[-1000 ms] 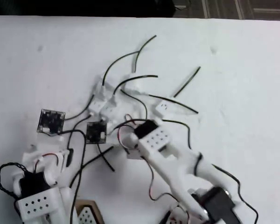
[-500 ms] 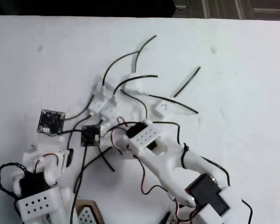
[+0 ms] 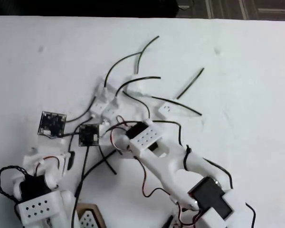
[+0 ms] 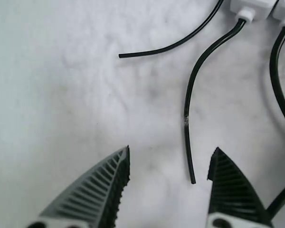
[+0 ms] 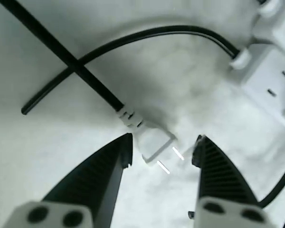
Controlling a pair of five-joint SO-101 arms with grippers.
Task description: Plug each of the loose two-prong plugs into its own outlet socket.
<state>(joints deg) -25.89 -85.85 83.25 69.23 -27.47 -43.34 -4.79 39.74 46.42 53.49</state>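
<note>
A white two-prong plug (image 5: 152, 140) lies flat on the white table, its prongs pointing away from its black cord (image 5: 71, 66). My right gripper (image 5: 164, 142) is open, one finger on each side of the plug and neither touching it. A white outlet socket (image 5: 270, 83) with two slots lies close beyond the plug. In the high view the right arm (image 3: 147, 140) stretches in from the lower right, just below the cluster of white sockets (image 3: 104, 102). My left gripper (image 4: 171, 151) is open over bare table, with a loose black cord end (image 4: 187, 142) between its fingers.
Several short black cords (image 3: 133, 59) fan out over the middle of the table. Another white socket (image 3: 166, 109) lies right of the cluster. The left arm (image 3: 38, 194) rests at the lower left. The far half and the right side of the table have free room.
The right arm has swung to the left, carrying its wrist toward the left of the socket cluster. The left arm has not moved.
</note>
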